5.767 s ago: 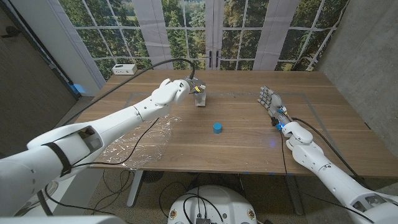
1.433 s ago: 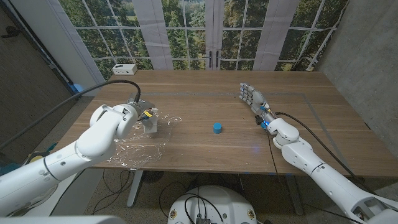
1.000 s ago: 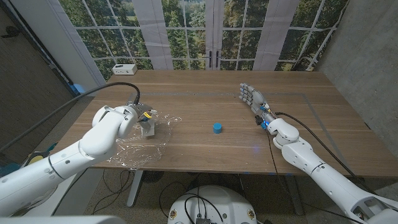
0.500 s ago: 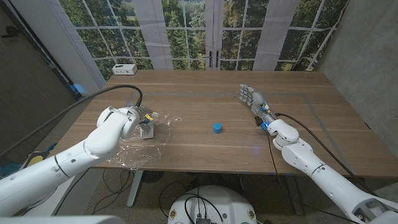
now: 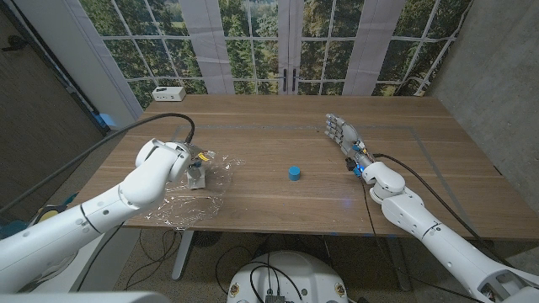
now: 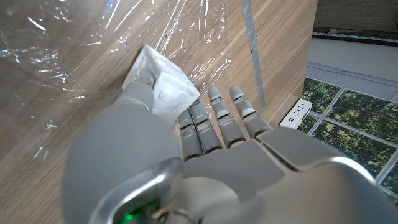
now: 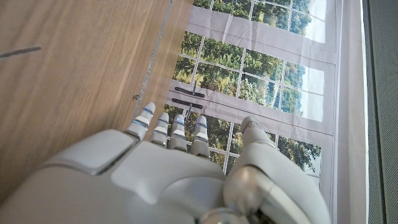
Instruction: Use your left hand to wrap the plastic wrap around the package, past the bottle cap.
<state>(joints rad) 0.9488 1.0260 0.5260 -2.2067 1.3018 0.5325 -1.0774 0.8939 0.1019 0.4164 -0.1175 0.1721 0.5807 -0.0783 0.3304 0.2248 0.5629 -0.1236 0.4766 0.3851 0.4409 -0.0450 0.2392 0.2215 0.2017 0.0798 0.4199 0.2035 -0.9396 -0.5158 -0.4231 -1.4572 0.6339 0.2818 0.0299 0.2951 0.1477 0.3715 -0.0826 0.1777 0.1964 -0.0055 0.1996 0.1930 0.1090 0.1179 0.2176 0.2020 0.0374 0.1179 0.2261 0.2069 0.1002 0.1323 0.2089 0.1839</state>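
- The left robot hand (image 5: 187, 160) grips the small white package (image 5: 198, 174), which sits on the sheet of plastic wrap (image 5: 189, 195) at the desk's left side
- In the left wrist view the left robot hand (image 6: 205, 134) has its thumb on one face of the package (image 6: 160, 84) and its other fingers (image 6: 225, 118) lying straight and close together alongside it, two ending at its edge and two beside it over the wood
- The plastic wrap spreads out under and around the package, mostly on the near side of the left robot hand, with wrinkled folds catching the light
- The blue bottle cap (image 5: 294, 172) stands on the bare desk (image 5: 269, 139) well to the right of the left robot hand, roughly midway between the two hands
- The right robot hand (image 5: 344, 133) is over the desk's right part, fingers spread and extended, holding nothing
- In the right wrist view the right robot hand (image 7: 180, 168) shows its fingers straight, pointing toward the windows
- A white power strip (image 5: 168, 93) lies at the desk's far left corner, well beyond the left robot hand
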